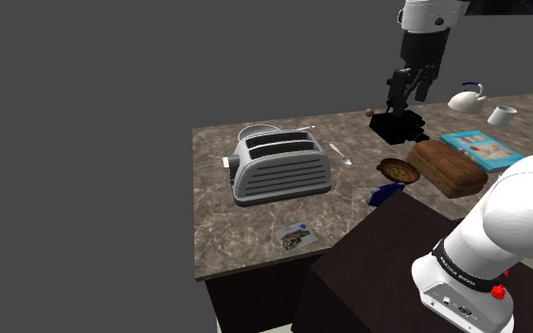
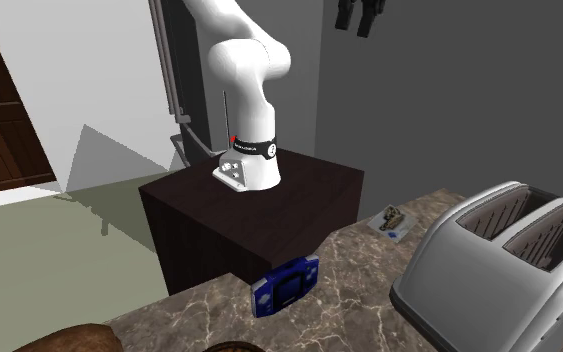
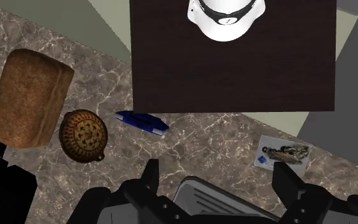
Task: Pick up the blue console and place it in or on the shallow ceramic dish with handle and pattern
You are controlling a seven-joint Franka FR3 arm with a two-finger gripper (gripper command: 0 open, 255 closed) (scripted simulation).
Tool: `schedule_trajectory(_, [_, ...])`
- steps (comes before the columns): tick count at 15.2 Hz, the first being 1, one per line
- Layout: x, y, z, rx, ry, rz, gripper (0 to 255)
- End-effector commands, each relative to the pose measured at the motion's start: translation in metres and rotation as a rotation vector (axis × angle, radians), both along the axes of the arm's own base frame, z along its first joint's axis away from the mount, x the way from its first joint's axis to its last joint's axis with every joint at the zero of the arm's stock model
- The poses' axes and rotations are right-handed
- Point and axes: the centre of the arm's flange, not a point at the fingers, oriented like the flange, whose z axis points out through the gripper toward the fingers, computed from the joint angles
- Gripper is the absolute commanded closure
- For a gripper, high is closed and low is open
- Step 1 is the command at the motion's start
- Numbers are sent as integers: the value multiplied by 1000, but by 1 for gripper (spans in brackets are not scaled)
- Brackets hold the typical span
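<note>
The toaster (image 1: pixel 281 166) stands on the counter (image 1: pixel 226 227), far below the gripper (image 1: pixel 412 90). In the wrist view its top shows between the two fingers (image 3: pixel 150 178). A card (image 1: pixel 295 236) lies flat near the counter's edge, also well below the gripper and off to one finger's side, close to the stand (image 1: pixel 387 270). A spoon (image 1: pixel 340 154) lies just beside the toaster.

The blue console (image 1: pixel 381 195) lies on the counter right at the foot of the stand, well beneath the gripper and apart from it, between the card and the dish (image 1: pixel 399 170). The dish is brown and patterned. It sits near the console without touching it, and the console lies outside it.

The gripper hangs high over the counter and points down, its fingers spread wide and released, grasping nothing. A black bottle (image 1: pixel 397 121) lies on its side on the counter under it in the shoulder view.

A loaf (image 1: pixel 458 167) lies just beside the dish, on the side away from the console. Past the loaf, farther from the gripper, are a book (image 1: pixel 482 147), a white teapot (image 1: pixel 468 97) and a mug (image 1: pixel 501 115).
</note>
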Motion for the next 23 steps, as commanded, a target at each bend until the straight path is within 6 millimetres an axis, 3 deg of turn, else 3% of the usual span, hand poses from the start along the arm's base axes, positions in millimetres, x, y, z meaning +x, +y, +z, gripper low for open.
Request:
schedule_trajectory(1, [0, 0, 0, 0, 0, 0, 0])
schedule_trajectory(12, [-21, -67, -127, 50, -11, 324, 0])
schedule_trajectory(23, [-20, -131, -258, 100, -21, 647, 0])
